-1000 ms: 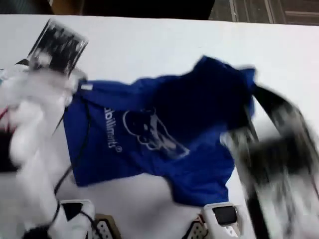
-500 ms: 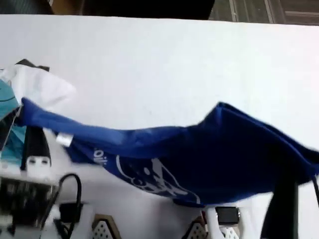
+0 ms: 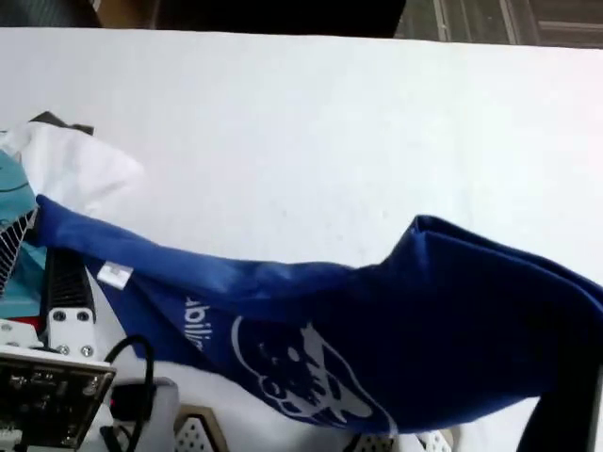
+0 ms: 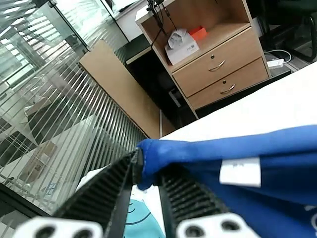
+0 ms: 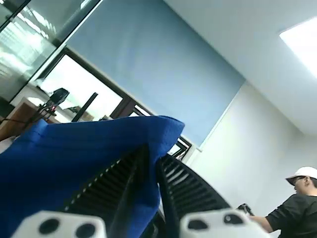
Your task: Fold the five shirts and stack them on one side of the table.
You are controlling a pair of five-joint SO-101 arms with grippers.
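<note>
While taut-edged, soft blue shirt (image 3: 424,320)

Three shirts, one table (image 3: 330,122): one blue shirt (image 3: 396,348) carrying one white label (image 3: 115,274), plus one white shirt (image 3: 75,165) and one teal shirt (image 3: 11,198) at the frame's left edge. My jaws number two pairs.

The blue shirt (image 3: 396,330) stretches like a curtain across the table's near side and blocks passage there. Beyond the shirt, the table (image 3: 330,113) offers open room from side to side. At the shirt's left end, a white shirt (image 3: 80,165), teal cloth (image 3: 11,193) and a circuit board (image 3: 47,395) crowd the corner.
</note>
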